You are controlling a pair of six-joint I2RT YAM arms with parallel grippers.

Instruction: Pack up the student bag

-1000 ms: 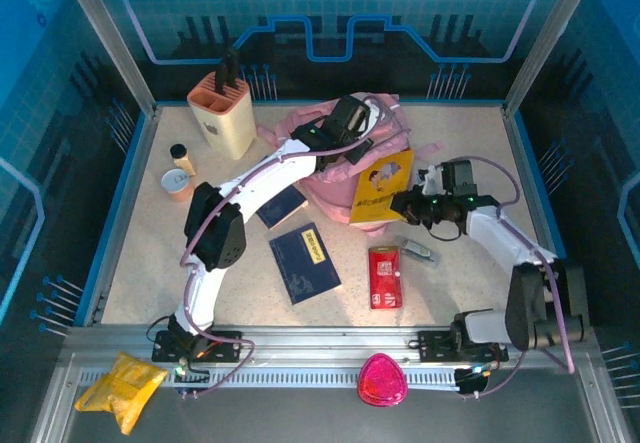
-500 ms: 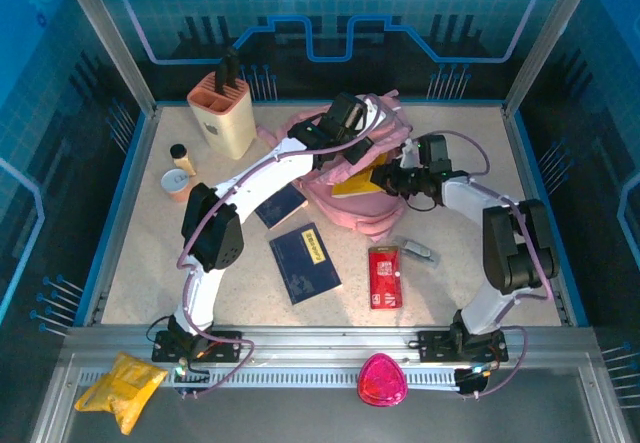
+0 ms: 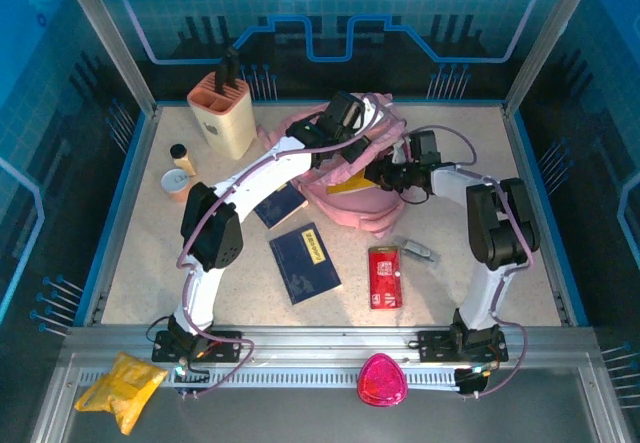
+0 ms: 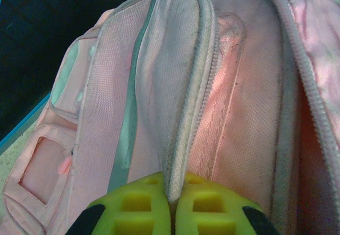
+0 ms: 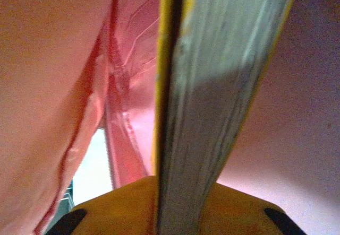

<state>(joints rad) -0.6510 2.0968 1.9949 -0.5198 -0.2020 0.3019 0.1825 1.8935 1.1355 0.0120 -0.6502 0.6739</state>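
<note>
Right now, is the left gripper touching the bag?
Touching. The left wrist view shows the left gripper shut on the zipped rim of the bag, with the fabric edge pinched between its two fingers.

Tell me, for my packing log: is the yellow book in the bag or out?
Partly in: student bag lining surrounds the yellow book at the right wrist; a corner shows overhead.

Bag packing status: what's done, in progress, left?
Done: the pink fabric backpack is open. In hand: the left gripper pinches its zip rim; the right gripper holds a yellow paperback book partly inside. Left: two navy notebooks, a red packet and a small silver item lie on the table.
</note>
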